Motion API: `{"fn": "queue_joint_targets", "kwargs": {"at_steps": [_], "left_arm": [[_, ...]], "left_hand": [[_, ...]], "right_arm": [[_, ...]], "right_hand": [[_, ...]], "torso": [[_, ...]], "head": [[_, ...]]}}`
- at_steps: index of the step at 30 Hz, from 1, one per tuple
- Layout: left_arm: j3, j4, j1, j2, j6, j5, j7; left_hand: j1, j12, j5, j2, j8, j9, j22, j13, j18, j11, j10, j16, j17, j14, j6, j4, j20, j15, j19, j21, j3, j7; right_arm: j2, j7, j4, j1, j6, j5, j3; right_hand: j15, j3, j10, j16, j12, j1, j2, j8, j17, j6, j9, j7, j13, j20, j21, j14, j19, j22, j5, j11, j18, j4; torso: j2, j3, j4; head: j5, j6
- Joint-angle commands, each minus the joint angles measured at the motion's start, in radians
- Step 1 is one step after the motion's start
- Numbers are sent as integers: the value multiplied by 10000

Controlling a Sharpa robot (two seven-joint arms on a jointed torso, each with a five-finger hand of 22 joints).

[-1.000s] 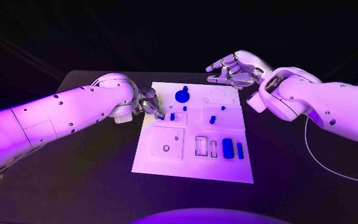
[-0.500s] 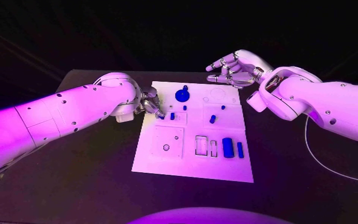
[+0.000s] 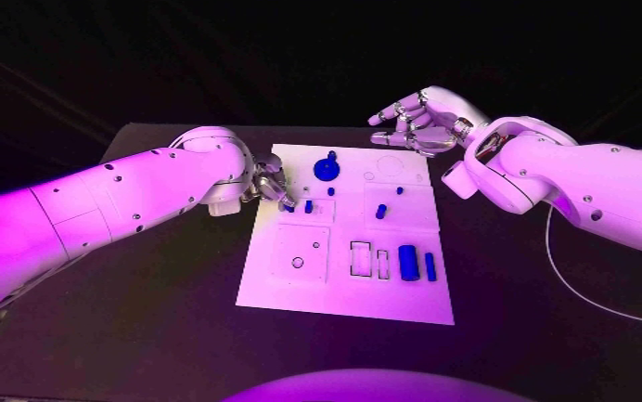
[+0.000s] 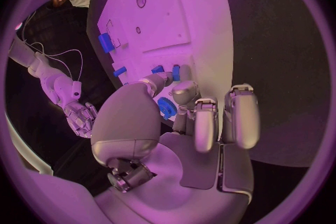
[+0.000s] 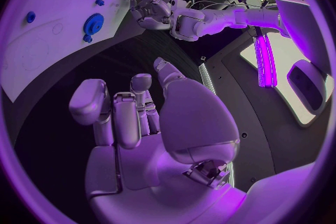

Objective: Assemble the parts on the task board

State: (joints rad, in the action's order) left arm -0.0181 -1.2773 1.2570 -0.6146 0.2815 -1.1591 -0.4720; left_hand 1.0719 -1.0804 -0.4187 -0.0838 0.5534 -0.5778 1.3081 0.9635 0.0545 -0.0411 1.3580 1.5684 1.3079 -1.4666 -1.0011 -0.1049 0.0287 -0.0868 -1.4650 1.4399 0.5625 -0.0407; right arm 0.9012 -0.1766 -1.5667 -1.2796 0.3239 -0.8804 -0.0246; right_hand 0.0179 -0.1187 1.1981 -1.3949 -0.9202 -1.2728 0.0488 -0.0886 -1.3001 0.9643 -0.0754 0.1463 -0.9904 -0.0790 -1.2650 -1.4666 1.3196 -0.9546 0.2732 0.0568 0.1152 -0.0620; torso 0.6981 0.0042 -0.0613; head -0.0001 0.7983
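The white task board lies in the middle of the black table. On it are a blue gear, small blue pegs and two blue blocks. My left hand is at the board's left edge. Its thumb and a finger pinch a small blue peg down on the board, and the other fingers are curled. This peg stands at the thumb tip in the left wrist view, beside another peg. My right hand hovers above the board's far right corner, holding nothing, its fingers partly curled.
The board has empty rectangular slots near the blocks and a round hole in a square plate. A thin white cable runs over the table at the right. Bare black table surrounds the board.
My left hand has shifted very slightly at the peg by the board's left edge. The right hand stays where it was, raised.
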Motion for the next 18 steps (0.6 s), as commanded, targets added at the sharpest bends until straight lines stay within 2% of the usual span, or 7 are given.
{"fn": "queue_joint_targets", "kwargs": {"at_steps": [1, 10, 18], "left_arm": [[-61, 27, -81, 73, 524, 164, -276], [-60, 98, -79, 173, 556, 217, -423], [-60, 112, -79, 210, 556, 223, -491]], "left_hand": [[-220, -50, -37, 54, -65, 29, 1148, 35, -146, 3, 66, 24, 2629, -1042, -212, 447, -88, -54, -304, 39, 415, 123], [-540, -102, -21, 148, -139, 91, 1207, 117, -160, -21, 94, 24, 2629, -1042, -346, 99, -109, -74, -335, 76, -139, 159], [-742, -153, -4, 45, -214, 152, 1253, 205, -169, -51, 127, 24, 2629, -1042, -463, -168, -133, -101, -358, 97, -1005, 199]], "right_arm": [[-10, -83, -12, 6, -90, -1, 2], [-2, -73, -28, 5, -98, -1, 2], [-3, -85, -38, 5, -88, 0, 2]], "right_hand": [[48, 13, -46, 58, -2, -41, -28, -38, 8, 55, 15, -12, 15, -21, 59, -470, -74, 6, 69, -15, 1, 31], [48, 13, -46, 58, -2, -41, -28, -38, 8, 55, 15, -12, 15, -21, 59, -470, -74, 6, 69, -15, 1, 31], [49, 5, -41, 66, -4, -55, -48, -41, 16, 61, 16, -12, 20, -19, 67, -470, -76, 17, 70, -15, 3, 37]], "torso": [[4, -1, 4], [7, -1, -5], [3, -4, -4]], "head": [[-6, 1], [-33, 22], [-47, 47]]}}
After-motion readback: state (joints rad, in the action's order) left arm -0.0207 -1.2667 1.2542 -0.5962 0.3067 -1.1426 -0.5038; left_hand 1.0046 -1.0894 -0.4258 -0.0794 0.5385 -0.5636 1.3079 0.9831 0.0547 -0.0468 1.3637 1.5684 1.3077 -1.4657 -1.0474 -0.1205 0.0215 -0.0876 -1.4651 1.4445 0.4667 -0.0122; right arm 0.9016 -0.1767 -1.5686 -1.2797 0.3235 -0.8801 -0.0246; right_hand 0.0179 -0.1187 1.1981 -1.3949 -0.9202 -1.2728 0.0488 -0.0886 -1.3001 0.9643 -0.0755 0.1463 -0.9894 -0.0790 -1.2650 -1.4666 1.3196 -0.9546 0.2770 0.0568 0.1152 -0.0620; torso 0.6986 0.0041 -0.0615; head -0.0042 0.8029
